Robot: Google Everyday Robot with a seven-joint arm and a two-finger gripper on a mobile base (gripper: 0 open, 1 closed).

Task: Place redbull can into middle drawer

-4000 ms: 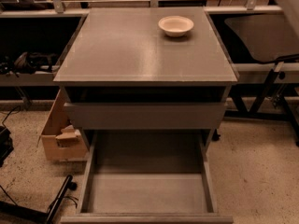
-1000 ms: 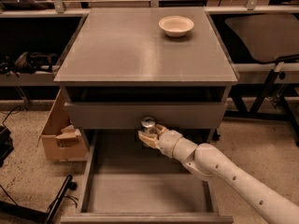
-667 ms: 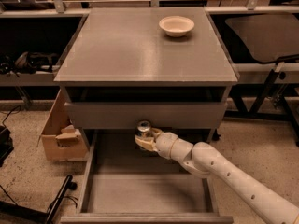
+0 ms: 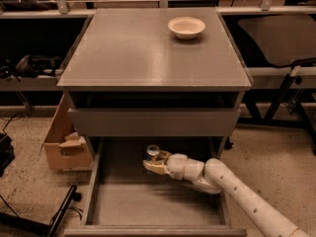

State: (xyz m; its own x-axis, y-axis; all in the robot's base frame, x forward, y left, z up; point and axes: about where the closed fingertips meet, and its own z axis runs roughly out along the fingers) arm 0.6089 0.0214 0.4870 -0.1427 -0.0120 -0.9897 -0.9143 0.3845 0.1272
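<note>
The middle drawer (image 4: 103,209) is pulled out below the grey cabinet, a wide shallow tray with a flat floor. My gripper (image 4: 154,163) reaches into it from the lower right on a white arm and is shut on the redbull can (image 4: 152,152). The can stands upright, silver top showing, at the back middle of the drawer, just under the drawer front above. I cannot tell whether the can's base touches the floor.
A white bowl (image 4: 186,27) sits on the cabinet top (image 4: 128,48) at the back right. A cardboard box (image 4: 61,142) stands on the floor left of the cabinet. A black pole (image 4: 61,214) lies at the lower left. Dark table legs stand at the right.
The arm came into view and has lowered the can into the drawer; in the last moments it moved slightly left.
</note>
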